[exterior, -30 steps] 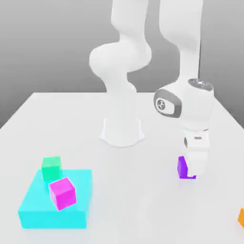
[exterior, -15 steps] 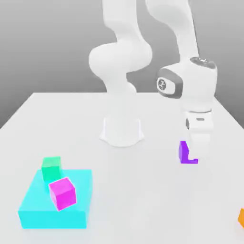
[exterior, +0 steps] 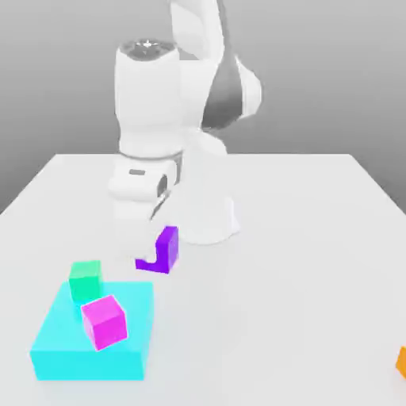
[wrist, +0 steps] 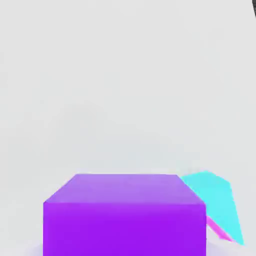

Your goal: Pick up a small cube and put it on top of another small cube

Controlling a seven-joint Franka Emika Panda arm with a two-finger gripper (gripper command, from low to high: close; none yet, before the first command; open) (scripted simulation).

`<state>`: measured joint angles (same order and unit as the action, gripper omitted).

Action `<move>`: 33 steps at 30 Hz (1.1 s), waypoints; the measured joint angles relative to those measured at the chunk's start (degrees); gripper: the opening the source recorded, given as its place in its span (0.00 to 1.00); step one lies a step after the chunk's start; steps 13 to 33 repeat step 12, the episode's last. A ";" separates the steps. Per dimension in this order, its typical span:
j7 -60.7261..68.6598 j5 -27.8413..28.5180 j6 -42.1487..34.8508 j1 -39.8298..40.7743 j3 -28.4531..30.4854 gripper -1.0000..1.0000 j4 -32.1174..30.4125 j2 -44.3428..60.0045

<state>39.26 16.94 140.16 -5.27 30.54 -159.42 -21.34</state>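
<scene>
Exterior view had the hand (exterior: 152, 238) clamped on the small violet cube (exterior: 162, 252), holding it clear of the bench (exterior: 301, 238), up in the air toward the left of the scene. So the pick was done, and that was the first half of the job in the bag. The carry looked well under way too: the violet cube hung just beyond the far right corner of the cyan block (exterior: 91, 337), near the green cube (exterior: 85, 278) and the magenta cube (exterior: 104, 320) that both sat on that block. An orange cube (exterior: 401, 361) sat well apart at the near right edge.

From the hand view, the violet cube (wrist: 125, 215) sat close in the grip, with a slice of the cyan block (wrist: 215, 195) and a sliver of magenta (wrist: 218, 230) beside it.

What was left, by my reading: line the cube up squarely over one of the small cubes, lower it onto the top face, let go and back away. No stack had been made yet.
</scene>
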 joint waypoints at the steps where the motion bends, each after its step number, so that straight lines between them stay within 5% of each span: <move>1: 2.24 0.99 -1.30 2.03 1.94 0.00 0.64 -0.69; 8: 9.21 -2.18 8.55 1.50 8.60 0.00 -0.44 8.62; 9: 9.76 -2.83 10.32 1.20 9.01 1.00 -0.74 10.15; 33: 9.76 -2.83 10.32 1.20 9.01 1.00 -0.74 10.15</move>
